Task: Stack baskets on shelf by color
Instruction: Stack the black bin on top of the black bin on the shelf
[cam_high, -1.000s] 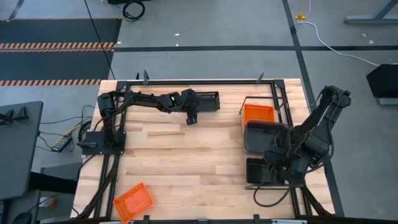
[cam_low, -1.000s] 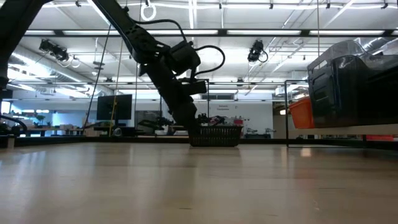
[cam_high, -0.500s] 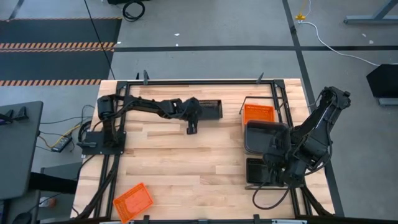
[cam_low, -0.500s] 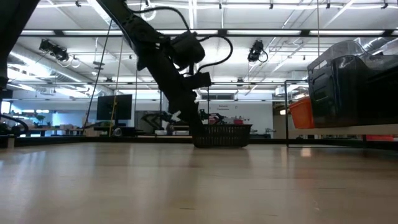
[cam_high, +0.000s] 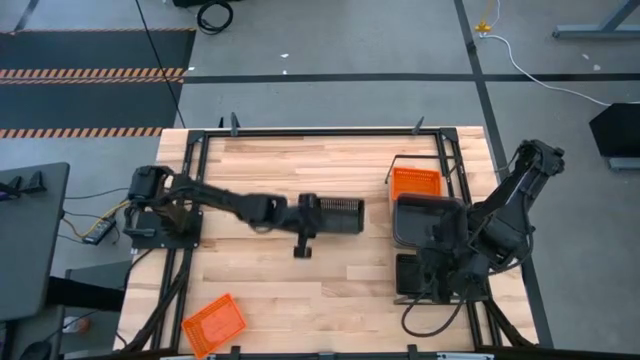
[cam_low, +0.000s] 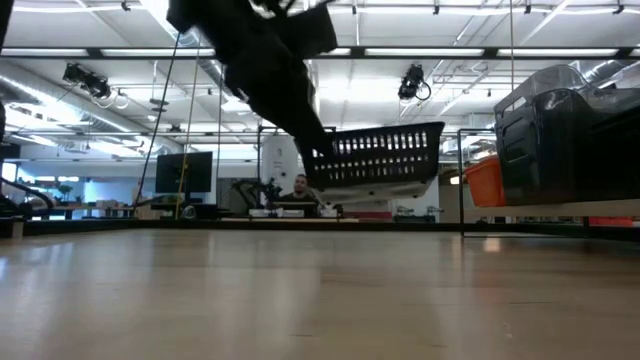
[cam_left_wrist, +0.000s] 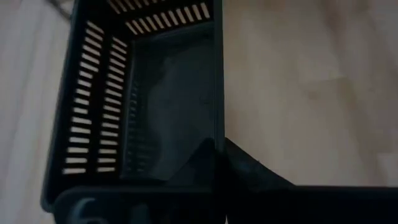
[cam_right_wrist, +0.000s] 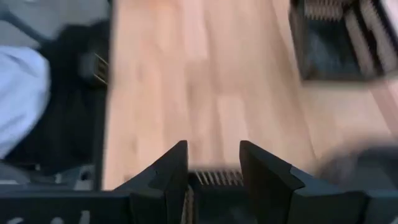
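While the shelf (cam_high: 455, 215) on the table's right side serves as the landmark, a black slatted basket (cam_high: 338, 215) is seen well to its left, over the middle of the tabletop (cam_high: 260, 270). It is pinched by one long wall between the pressed-together fingers of the left gripper (cam_high: 312, 214). In the low view this basket (cam_low: 385, 158) is shown lifted clear of the wood and slightly tilted, its slatted side facing the camera. In the left wrist view the basket's rim (cam_left_wrist: 216, 74) is seen clamped between the two dark fingers.

On the shelf an orange basket (cam_high: 415, 183) is placed at the far end, and a dark grey basket (cam_high: 425, 218) sits just beside it toward the near end. Farther along the shelf, a black basket (cam_high: 412, 274) is partly covered by the right arm. The right gripper (cam_right_wrist: 212, 163) is held above this near end of the shelf, its fingers spread apart and gripping nothing.

Far from the shelf, at the table's near left corner, another orange basket (cam_high: 214, 322) is lying askew.
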